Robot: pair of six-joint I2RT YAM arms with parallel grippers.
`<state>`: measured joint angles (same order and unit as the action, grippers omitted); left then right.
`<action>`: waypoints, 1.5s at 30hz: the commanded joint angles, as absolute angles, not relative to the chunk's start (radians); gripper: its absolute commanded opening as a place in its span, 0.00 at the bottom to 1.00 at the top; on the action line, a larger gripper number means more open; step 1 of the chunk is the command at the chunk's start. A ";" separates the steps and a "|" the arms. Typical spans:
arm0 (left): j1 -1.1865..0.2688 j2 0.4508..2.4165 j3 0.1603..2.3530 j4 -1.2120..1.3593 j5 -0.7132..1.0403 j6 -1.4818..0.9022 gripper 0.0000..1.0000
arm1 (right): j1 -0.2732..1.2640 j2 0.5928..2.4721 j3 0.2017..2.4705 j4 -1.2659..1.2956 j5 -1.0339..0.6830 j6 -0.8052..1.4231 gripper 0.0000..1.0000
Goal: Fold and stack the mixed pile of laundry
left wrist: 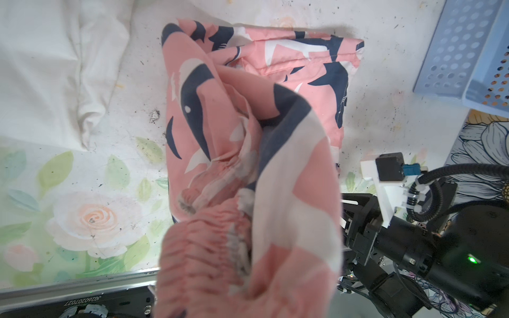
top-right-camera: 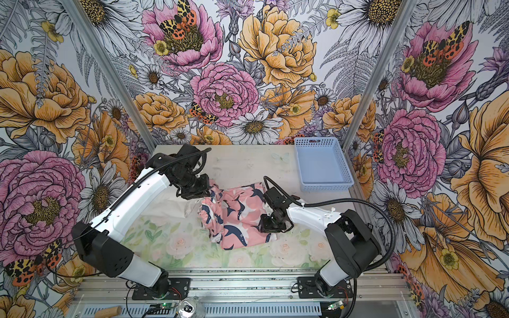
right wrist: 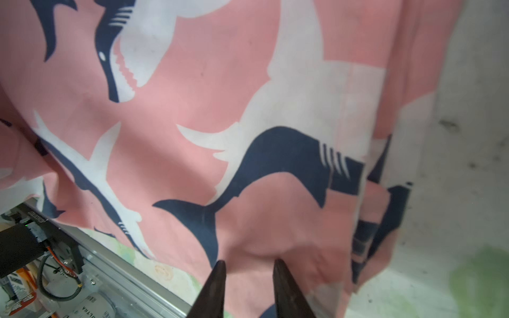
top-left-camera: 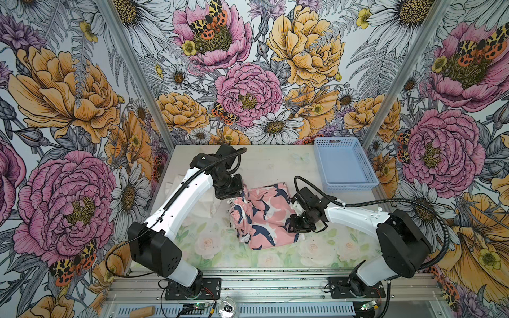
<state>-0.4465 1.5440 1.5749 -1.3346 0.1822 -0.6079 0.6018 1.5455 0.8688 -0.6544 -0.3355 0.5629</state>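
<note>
Currently | left gripper (top-left-camera: 233, 196) was shut on pink garment (top-left-camera: 264, 217), waistband lifted | right gripper (right wrist: 249, 268) stood part-open, tips at cloth, gripping nothing | best: pinch opposite hem, pull flat.

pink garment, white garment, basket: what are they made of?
The pink garment: thin woven cloth, matte, printed; sharp creases, stitched hem, gathered elastic band. The white garment: soft matte cloth, likely cotton knit; rounded folds. The basket: rigid plastic, smooth, slightly glossy; moulded hole grid.
</note>
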 commanded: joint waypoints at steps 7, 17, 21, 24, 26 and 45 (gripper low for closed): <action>-0.528 1.608 1.654 -1.204 0.189 -0.792 0.00 | 0.562 1.649 0.820 -0.523 -0.280 0.508 0.30; -0.660 1.861 1.850 -1.189 0.179 -0.839 0.00 | 0.559 1.660 0.777 -0.455 -0.293 0.525 0.30; -0.709 1.944 1.891 -1.189 0.176 -0.835 0.00 | 0.557 1.644 0.765 -0.450 -0.291 0.527 0.30; -0.729 1.987 1.904 -1.185 0.165 -0.831 0.00 | 0.556 1.624 0.756 -0.444 -0.293 0.532 0.30; -0.739 2.016 1.924 -1.181 0.166 -0.832 0.00 | 0.552 1.605 0.750 -0.443 -0.292 0.539 0.30; -0.714 1.945 1.955 -1.167 0.121 -0.803 0.80 | 0.457 1.236 0.887 -0.754 -0.252 0.567 0.42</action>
